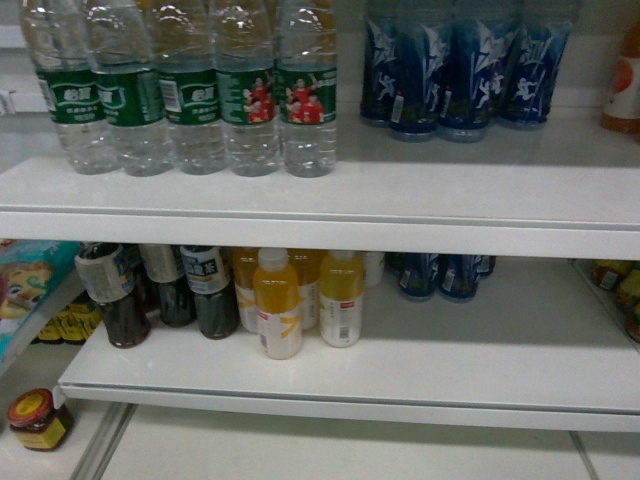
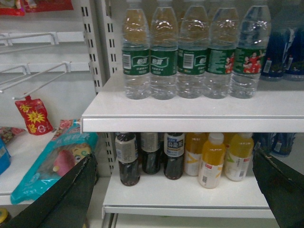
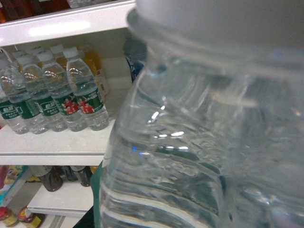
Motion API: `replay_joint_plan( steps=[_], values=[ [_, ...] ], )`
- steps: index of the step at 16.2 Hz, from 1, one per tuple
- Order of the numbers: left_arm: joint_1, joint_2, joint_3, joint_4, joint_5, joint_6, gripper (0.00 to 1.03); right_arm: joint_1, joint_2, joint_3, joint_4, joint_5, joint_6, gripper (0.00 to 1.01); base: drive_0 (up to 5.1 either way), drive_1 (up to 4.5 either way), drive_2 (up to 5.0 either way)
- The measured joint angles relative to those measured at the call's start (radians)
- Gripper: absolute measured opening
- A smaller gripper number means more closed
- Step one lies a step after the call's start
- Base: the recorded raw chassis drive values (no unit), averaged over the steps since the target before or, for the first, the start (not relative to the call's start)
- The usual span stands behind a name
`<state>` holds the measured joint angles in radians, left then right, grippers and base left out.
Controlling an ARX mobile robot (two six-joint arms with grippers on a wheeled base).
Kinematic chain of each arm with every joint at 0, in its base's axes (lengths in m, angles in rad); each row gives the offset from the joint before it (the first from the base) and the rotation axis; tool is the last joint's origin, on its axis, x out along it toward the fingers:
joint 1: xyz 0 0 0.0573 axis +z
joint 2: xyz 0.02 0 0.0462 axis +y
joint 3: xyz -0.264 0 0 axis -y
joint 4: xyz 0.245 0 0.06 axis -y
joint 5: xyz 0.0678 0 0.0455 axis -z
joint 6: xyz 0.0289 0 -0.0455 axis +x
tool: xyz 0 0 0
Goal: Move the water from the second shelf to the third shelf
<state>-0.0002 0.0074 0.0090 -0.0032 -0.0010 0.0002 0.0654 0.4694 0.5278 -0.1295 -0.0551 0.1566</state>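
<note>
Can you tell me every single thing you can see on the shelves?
water bottles: five in a row, clear with green labels, upper shelf left.
blue bottles: a group, dark blue, upper shelf right.
dark tea bottles: three showing, brown-black, lower shelf left.
orange drink bottles: several, yellow-orange with white caps, lower shelf middle.
more blue bottles: lower shelf, at the back.
jars: at least two, red lids, bottom left.
snack bags: teal and blue, side shelf on the left.
red packet: one, hanging from a hook.
close-up water bottle: one, clear, filling the right wrist view.
left hand: black fingers, spread apart.
right hand: hidden.
</note>
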Motion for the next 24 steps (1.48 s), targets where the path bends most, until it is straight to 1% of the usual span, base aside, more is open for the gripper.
replay_joint_plan(
  steps=[16, 18, 20, 21, 22, 24],
  values=[
    [0.0, 0.0, 0.0, 0.0, 0.0, 0.0, 0.98, 0.0, 0.002, 0.0, 0.0, -0.002, 0.0, 0.43, -5.0, 2.49, 2.5],
    [-0.001, 0.0, 0.0, 0.001, -0.002, 0.0, 0.98, 0.0, 0.001, 0.0, -0.006, -0.002, 0.0, 0.43, 0.0, 0.0, 0.0],
    [-0.001, 0.0, 0.0, 0.0, -0.003, 0.0, 0.98, 0.008, 0.0, 0.0, 0.003, -0.027, 0.003, 0.43, 0.0, 0.0, 0.0],
    [-0.001, 0.0, 0.0, 0.002, -0.003, 0.0, 0.98, 0.007, 0.0, 0.0, 0.001, -0.027, 0.003, 0.43, 0.0, 0.0, 0.0],
    [-0.001, 0.0, 0.0, 0.001, -0.002, 0.0, 0.98, 0.005, 0.001, 0.0, -0.007, -0.002, 0.002, 0.43, 0.0, 0.0, 0.0],
    [-0.001, 0.0, 0.0, 0.0, 0.0, 0.0, 0.98, 0.0, 0.001, 0.0, 0.001, 0.001, 0.0, 0.43, 0.0, 0.0, 0.0]
  ],
)
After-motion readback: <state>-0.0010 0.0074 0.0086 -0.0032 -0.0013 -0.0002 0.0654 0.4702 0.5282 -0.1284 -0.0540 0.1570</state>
